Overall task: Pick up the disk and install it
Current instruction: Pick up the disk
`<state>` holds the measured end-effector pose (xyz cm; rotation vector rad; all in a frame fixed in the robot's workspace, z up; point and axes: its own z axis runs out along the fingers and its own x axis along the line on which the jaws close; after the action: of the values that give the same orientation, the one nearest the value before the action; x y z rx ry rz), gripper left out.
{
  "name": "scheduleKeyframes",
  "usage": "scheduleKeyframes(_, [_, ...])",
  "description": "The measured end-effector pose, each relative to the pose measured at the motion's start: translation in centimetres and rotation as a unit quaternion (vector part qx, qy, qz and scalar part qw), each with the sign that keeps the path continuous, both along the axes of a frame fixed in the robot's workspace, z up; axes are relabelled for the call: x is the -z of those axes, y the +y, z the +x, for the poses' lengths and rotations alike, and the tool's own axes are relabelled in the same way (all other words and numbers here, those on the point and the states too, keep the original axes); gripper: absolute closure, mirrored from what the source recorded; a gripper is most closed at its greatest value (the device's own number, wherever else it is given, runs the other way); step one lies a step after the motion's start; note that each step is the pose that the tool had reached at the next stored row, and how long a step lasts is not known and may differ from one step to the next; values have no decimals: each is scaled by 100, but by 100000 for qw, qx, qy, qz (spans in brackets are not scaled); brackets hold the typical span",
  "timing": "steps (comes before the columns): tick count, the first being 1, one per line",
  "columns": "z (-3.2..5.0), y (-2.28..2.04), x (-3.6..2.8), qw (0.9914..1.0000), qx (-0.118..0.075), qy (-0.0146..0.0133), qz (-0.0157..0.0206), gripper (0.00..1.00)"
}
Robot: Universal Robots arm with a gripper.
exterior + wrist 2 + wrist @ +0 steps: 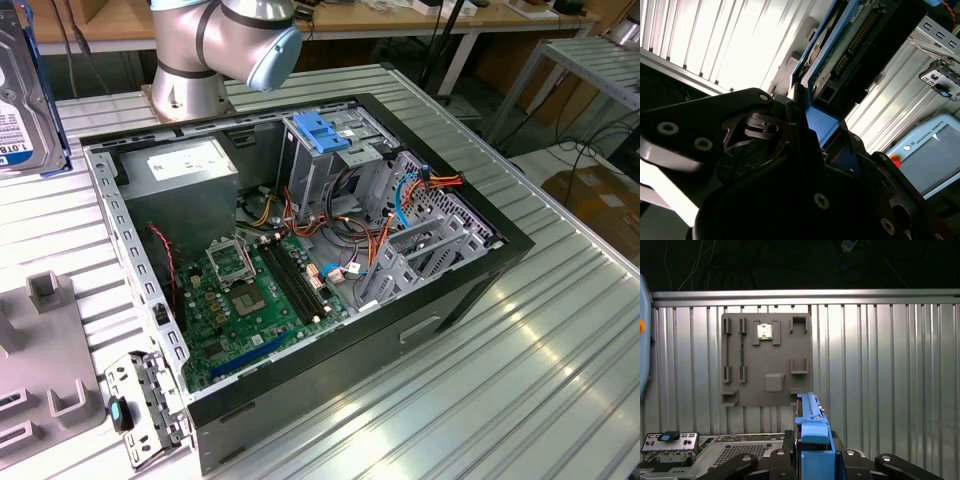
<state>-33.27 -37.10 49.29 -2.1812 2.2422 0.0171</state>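
Fingers point(785, 125) are clenched on the disk point(850, 45), and they hold it by its blue side rail point(822, 127). The disk is up in the air above the desk point(520, 380). In the exterior view it stands on its edge at the exterior view's left, with its label side showing. It is well apart from the open computer case point(470, 270).

In the first wrist view a grey holder plate point(765, 365) lies flat on the desk below the disk. A small square chip point(764, 331) sits in one of its slots.

I think the job is at the carrying part. The disk is picked up but not yet inside the case. To do this part well, the hold should be firm so the disk does not slip or tip. It should travel high enough to miss the case wall. The drive cage with the blue latch plate point(325, 130) has red and orange wires point(400, 195) just beside it, so the disk should go slow there and stay straight. A bump could bend a rail or pull a wire.
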Motion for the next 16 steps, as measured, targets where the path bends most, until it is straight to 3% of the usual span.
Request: scheduleKeyframes(16, [89, 0, 1, 100000, -1, -4, 3, 63])
